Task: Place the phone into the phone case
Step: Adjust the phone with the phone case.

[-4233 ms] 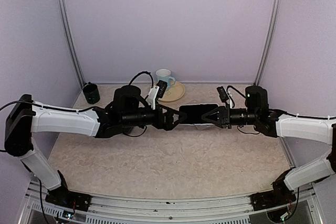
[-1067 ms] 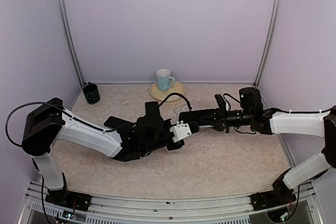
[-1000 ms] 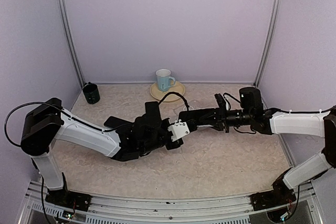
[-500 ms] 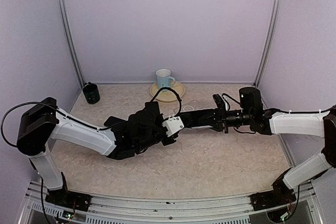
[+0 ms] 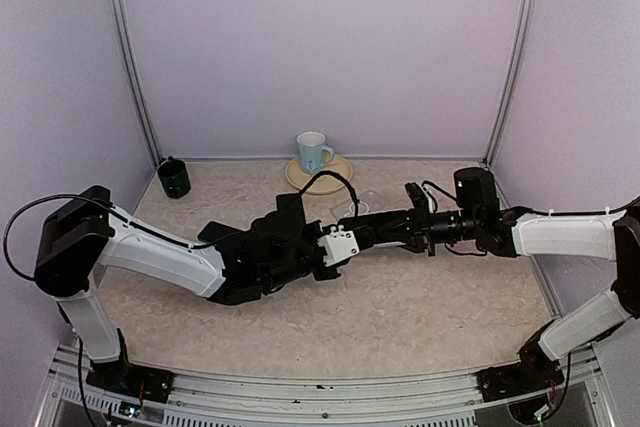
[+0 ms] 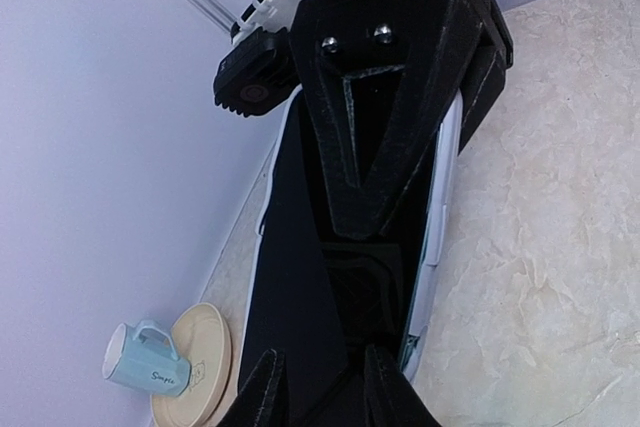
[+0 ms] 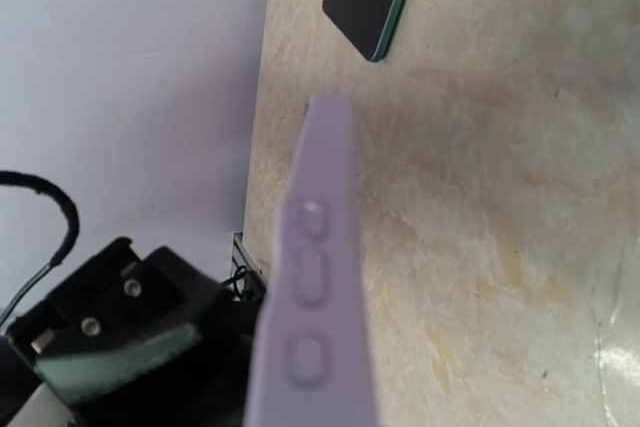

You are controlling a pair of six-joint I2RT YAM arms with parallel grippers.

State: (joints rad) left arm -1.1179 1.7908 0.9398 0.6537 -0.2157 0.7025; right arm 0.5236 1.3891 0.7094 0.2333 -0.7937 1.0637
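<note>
Nearest us, over the tabletop (image 5: 400, 317), two pincers meet mid-table. The left pincer (image 6: 325, 392) has its jaws a little apart at one end of a black phone (image 6: 295, 277). The right pincer (image 6: 365, 207) is clamped on the one lavender phone case (image 7: 315, 277), with the phone lying between the case's pale rims. Farther back we count one dark cup (image 5: 173, 177) and one mug (image 5: 313, 152) standing on one plate (image 5: 340, 179).
</note>
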